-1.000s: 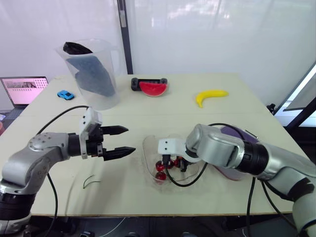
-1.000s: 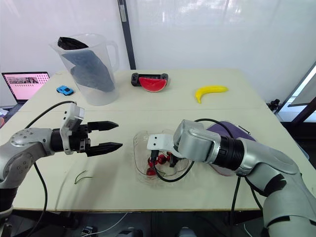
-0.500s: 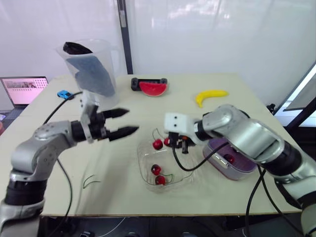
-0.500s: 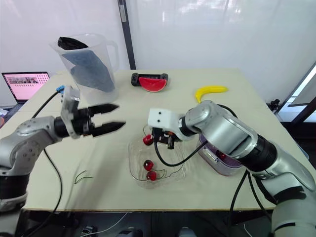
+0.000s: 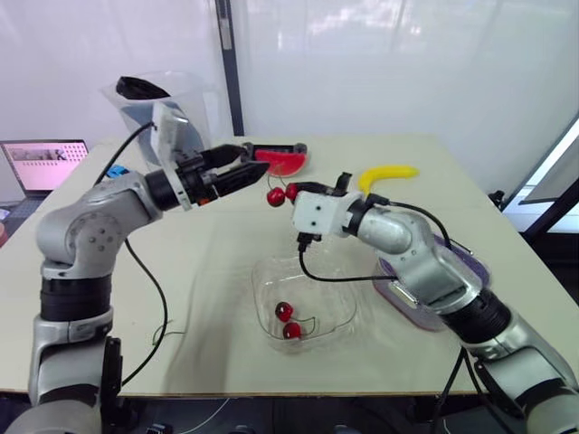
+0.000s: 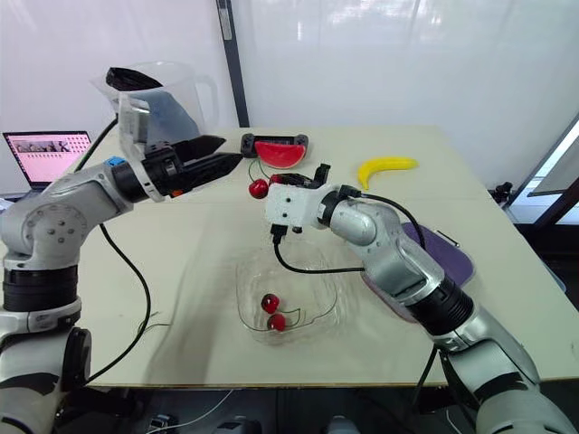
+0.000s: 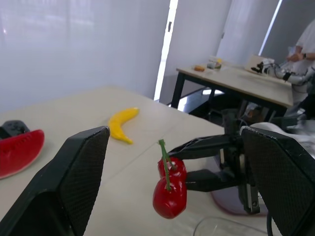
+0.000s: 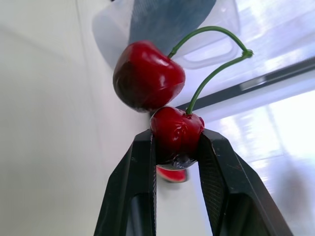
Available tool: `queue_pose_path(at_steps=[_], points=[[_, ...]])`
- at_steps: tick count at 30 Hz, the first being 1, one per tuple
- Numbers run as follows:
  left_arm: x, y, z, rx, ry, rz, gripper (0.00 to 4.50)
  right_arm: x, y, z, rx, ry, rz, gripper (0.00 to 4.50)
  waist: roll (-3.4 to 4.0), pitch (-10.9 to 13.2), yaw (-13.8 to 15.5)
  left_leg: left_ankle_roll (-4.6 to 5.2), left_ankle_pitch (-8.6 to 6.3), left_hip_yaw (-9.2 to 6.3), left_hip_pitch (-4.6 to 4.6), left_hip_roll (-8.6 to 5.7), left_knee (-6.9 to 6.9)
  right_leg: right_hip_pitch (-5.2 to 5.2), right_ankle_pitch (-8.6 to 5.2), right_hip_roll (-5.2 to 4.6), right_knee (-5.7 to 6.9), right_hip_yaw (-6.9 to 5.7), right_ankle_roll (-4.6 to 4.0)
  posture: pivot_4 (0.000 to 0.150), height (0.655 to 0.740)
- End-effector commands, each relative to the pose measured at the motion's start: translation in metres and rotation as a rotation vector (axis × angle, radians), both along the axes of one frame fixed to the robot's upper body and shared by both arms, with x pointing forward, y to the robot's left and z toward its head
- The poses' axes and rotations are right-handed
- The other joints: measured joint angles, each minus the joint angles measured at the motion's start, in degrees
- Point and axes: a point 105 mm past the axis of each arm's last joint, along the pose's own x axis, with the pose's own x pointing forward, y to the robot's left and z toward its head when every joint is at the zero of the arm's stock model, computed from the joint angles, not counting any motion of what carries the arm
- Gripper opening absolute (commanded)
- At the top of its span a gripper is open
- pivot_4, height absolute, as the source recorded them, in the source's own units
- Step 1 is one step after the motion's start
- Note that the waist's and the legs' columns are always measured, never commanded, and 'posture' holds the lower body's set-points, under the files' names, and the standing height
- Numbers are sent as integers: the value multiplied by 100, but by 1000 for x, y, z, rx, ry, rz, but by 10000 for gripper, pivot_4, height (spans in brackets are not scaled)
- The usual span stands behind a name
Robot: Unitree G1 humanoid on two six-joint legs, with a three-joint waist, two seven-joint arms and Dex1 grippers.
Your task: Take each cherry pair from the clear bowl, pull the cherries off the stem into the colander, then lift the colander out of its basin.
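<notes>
Gripping one cherry of the cherry pair (image 7: 168,189) between its two fingers, the right gripper (image 8: 177,150) holds the fruit in the air above the worktop (image 5: 226,271), past the far rim of the clear bowl (image 5: 347,298) and in front of the watermelon slice (image 5: 280,161). The second cherry hangs free beside the clamped one, on the side toward the left arm, and the two green stems arch up to one joined tip. The left gripper (image 6: 231,151) is raised higher than the right one and points at the pair, its fingers spread wide. In the left wrist view both cherries sit in the gap between them, with neither finger touching the fruit. Another cherry pair (image 5: 288,321) lies on the bottom of the clear bowl, which rests on the worktop below the right wrist. The purple basin (image 6: 450,259) stands just beside the bowl on the robot's right, largely hidden behind the right forearm, and I cannot tell the colander apart from it. A banana (image 5: 387,174) lies farther back on the right, and a clear jug (image 5: 172,136) with dark cloth inside stands at the far left, behind the left arm.
</notes>
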Motion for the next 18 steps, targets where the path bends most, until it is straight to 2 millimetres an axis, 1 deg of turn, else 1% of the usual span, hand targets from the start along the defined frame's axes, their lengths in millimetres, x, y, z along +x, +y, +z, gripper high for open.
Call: queue_pose_path(at_steps=[1,3,5,9,13,15,17,18], points=[[-5,-7,8,19,-40,-36,45000,-12,1,17,-51,-210,5,8887,0,0,1,0,0,0,0,0,0,0,0,0,-1,1,0,1500,7400],[-5,-13,5,45,-35,-58,45000,-15,1,15,-78,-280,-9,8887,0,0,1,0,0,0,0,-1,0,0,0,1,0,0,0,1500,7400],[-3,-17,5,61,-33,-65,45000,-17,2,11,-87,-300,-14,8887,0,0,2,-1,1,0,0,-3,0,1,0,2,0,0,0,1500,7400],[-3,-21,0,109,-40,-77,45000,-19,5,1,-116,-273,-6,8887,0,0,-1,-2,1,-1,1,-4,0,2,0,3,0,0,0,1500,7400],[-4,-29,-4,134,-37,-97,45000,-22,7,1,-134,-298,-4,8887,0,0,0,-2,1,0,1,-3,-1,2,0,4,0,0,0,1500,7400],[-3,-30,-7,156,-26,-90,39321,-22,8,1,-149,-295,1,8450,0,0,0,-2,1,-1,1,-3,0,3,0,4,0,0,0,1500,7400],[-2,-30,-7,162,-16,-89,31028,-22,7,3,-150,-297,-3,8450,0,0,0,-2,1,-1,1,-3,0,3,0,4,0,0,0,1500,7400],[-2,-30,-6,163,-16,-89,25800,-22,6,4,-152,-300,-3,8450,0,0,1,-2,1,-1,1,-3,0,3,0,4,0,0,0,1500,7400]])
